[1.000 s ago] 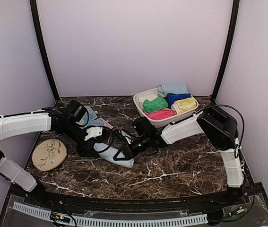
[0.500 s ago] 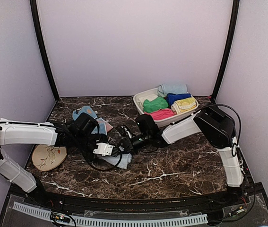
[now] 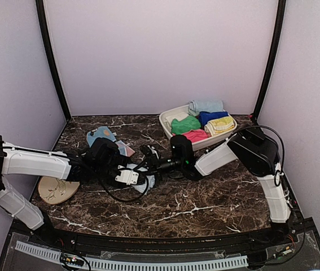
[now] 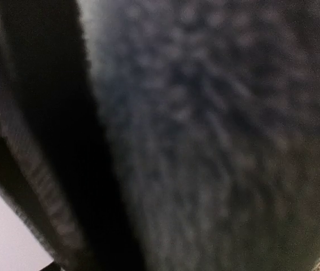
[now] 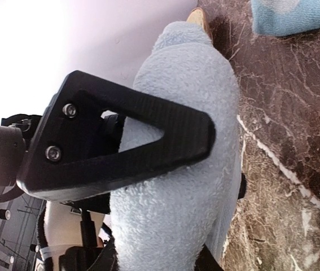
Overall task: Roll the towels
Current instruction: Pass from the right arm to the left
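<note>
Mid-table, the right pincer [image 3: 151, 164] clamps the pale blue towel [image 5: 182, 73] while the left pincer [image 3: 130, 176] sits against it, spread unclear.

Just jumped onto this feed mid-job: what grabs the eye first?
Both arms meet at mid-table over a bunched pale blue towel, with the right gripper clamped on it; the left wrist view shows only blurred cloth. A white tub of bright rolled towels sits back right, and a spotted towel lies back left.

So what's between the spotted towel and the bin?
Nothing but bare marble table. The top view shows that stretch clear from the spotted towel across to the bin.
</note>
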`<state>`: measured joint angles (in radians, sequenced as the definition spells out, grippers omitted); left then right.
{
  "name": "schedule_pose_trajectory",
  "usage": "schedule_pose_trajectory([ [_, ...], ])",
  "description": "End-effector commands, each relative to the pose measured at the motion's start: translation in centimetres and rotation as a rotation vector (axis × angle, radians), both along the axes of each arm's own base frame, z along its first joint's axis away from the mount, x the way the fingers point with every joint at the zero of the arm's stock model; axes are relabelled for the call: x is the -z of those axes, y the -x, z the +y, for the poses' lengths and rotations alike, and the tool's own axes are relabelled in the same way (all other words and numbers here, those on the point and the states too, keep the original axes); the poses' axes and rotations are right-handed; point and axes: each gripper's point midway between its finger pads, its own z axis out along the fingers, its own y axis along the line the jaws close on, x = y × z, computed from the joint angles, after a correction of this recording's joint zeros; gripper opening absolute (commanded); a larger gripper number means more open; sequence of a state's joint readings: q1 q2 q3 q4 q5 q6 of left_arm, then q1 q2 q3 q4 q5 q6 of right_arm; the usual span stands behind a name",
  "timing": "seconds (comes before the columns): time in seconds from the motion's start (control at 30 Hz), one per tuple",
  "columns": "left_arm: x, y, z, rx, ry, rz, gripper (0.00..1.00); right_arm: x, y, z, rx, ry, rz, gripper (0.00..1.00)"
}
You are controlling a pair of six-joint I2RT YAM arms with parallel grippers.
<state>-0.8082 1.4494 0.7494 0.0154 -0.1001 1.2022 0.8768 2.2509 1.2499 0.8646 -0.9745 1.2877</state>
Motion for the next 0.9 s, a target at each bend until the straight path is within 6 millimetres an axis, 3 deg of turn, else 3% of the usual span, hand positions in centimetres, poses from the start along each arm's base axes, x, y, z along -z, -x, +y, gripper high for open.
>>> schedule_pose_trajectory([
  [0.0,-0.2,-1.4,0.5,-0.046,-0.014,-0.081,0.69,-4.0,2.9,0.3,-0.114,-0.154,-0.041,0.0],
  [0.1,0.0,-1.7,0.7,-0.061,-0.018,-0.087,0.55,-4.2,3.4,0.1,-0.132,-0.162,-0.035,0.0],
  [0.17,0.0,-1.6,0.6,-0.077,-0.014,-0.058,0.36,-4.0,3.4,-0.3,-0.132,-0.158,-0.042,0.0],
  [0.23,0.1,-1.2,0.6,-0.114,-0.003,0.023,0.03,-3.4,2.5,-1.0,-0.099,-0.137,-0.068,0.11],
  [0.27,0.2,-0.9,0.5,-0.133,0.0,0.076,0.0,-2.9,1.6,-1.5,-0.066,-0.114,-0.092,0.2],
  [0.43,-2.4,-0.1,-0.3,-0.194,0.102,0.252,0.0,-2.6,-5.3,-5.5,0.126,0.121,-0.365,0.46],
  [0.53,-4.5,-1.6,-0.5,-0.242,0.158,0.234,0.0,-3.6,-9.4,-9.0,0.219,0.374,-0.564,0.61],
  [0.57,-5.4,-2.6,-0.6,-0.27,0.176,0.212,0.0,-4.5,-11.0,-10.8,0.271,0.433,-0.603,0.71],
  [0.6,-6.2,-3.7,-0.7,-0.302,0.192,0.191,0.0,-5.2,-12.3,-12.6,0.327,0.488,-0.631,0.96],
  [0.63,-6.9,-4.8,-0.8,-0.337,0.208,0.173,0.0,-6.7,-13.2,-14.7,0.394,0.531,-0.661,1.0],
  [0.77,-10.3,-10.6,-1.2,-0.498,0.301,0.084,0.0,-9.4,-16.8,-23.7,0.715,0.706,-0.751,1.0],
  [0.8,-10.6,-11.7,-1.6,-0.523,0.31,0.085,0.0,-10.9,-17.1,-25.7,0.799,0.724,-0.778,1.0],
  [0.87,-11.1,-13.6,-2.5,-0.545,0.326,0.087,0.0,-11.7,-17.8,-29.4,0.918,0.802,-0.794,1.0],
])
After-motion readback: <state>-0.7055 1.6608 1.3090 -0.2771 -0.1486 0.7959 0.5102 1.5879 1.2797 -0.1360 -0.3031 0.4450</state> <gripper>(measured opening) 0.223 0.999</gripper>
